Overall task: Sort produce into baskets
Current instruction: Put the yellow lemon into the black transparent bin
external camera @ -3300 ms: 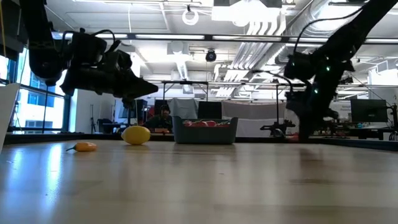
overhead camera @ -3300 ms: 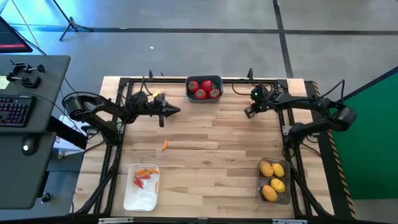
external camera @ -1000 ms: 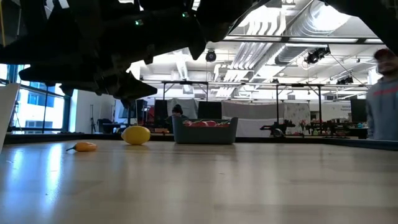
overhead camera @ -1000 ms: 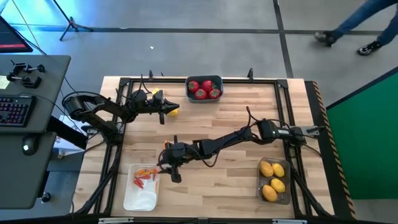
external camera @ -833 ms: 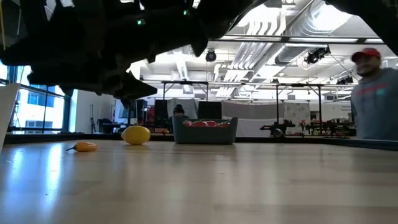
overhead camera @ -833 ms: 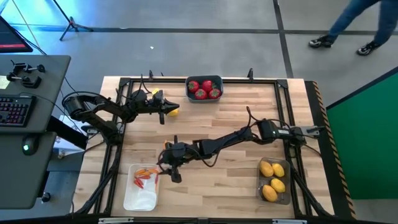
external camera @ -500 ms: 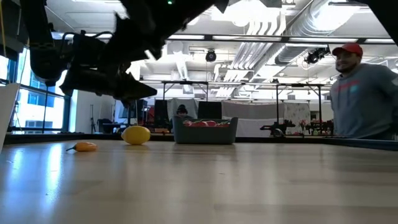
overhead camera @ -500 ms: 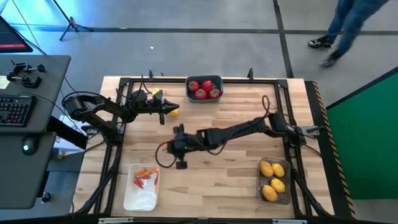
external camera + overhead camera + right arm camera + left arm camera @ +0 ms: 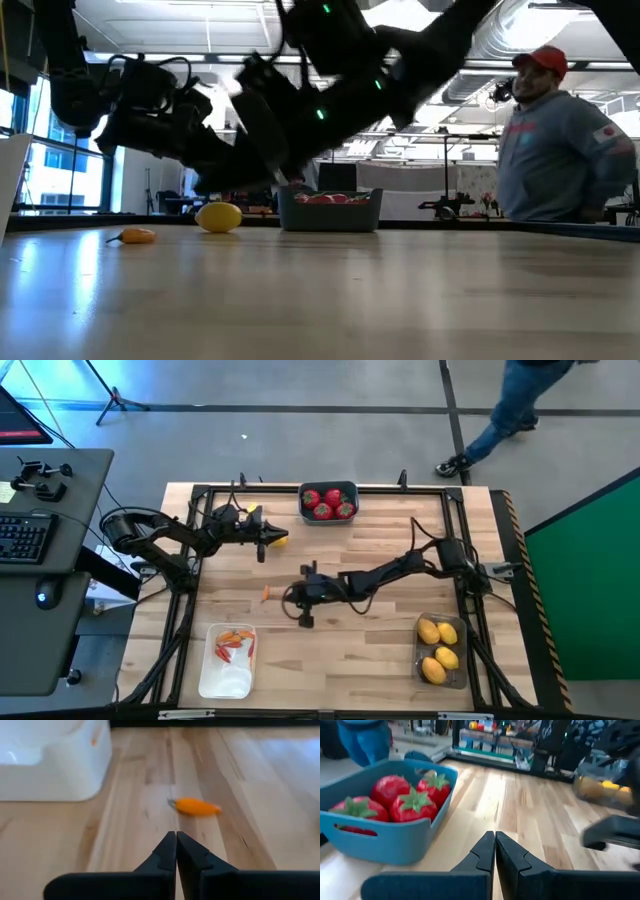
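An orange pepper piece [image 9: 266, 593] lies on its side on the bare table; it also shows in the right wrist view [image 9: 195, 806] and the low view [image 9: 133, 236]. My right gripper [image 9: 291, 597] is shut and empty, a short way to the pepper's right, pointing at it [image 9: 176, 838]. A yellow lemon [image 9: 279, 540] rests on the table at the far left [image 9: 219, 216]. My left gripper [image 9: 264, 542] is shut and empty beside the lemon [image 9: 495, 838]. The blue bin [image 9: 328, 487] holds red round produce [image 9: 400, 800].
The white bin [image 9: 228, 678] with several orange-red pieces stands near the front left [image 9: 55, 765]. The smoky bin [image 9: 421, 650] with lemons stands at the front right. A person [image 9: 560, 150] stands beyond the table's far side. Bare table lies in the middle.
My right gripper has drawn back from beside the white bin toward the table's right and far edges, uncovering the orange pepper piece, which lies where it was. A person has walked into the low view behind the table.
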You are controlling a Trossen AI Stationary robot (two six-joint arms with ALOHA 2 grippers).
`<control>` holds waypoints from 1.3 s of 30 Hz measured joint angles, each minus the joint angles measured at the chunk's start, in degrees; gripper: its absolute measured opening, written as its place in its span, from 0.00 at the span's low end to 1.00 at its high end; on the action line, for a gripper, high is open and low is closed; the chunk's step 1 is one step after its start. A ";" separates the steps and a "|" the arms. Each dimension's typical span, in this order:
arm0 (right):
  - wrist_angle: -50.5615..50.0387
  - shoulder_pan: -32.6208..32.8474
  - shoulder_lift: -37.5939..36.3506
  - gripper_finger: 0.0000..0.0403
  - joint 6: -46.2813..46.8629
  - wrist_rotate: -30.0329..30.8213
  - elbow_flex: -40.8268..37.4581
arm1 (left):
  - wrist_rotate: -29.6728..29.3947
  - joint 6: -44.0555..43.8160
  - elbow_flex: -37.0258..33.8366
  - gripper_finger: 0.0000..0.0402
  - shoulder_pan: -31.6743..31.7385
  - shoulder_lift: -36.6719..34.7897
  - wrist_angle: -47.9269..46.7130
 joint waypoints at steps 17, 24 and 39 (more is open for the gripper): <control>7.16 -3.55 -19.60 0.00 3.56 0.92 -26.73 | -8.45 19.63 25.14 0.07 -4.46 -0.35 -64.13; 7.31 -5.80 -21.51 0.00 3.61 0.08 -30.08 | -30.44 22.63 33.11 0.29 -10.25 -0.33 -80.64; 7.44 -6.07 -21.44 0.00 2.08 -2.52 -30.48 | -32.28 22.46 37.11 0.57 -8.50 6.53 -88.00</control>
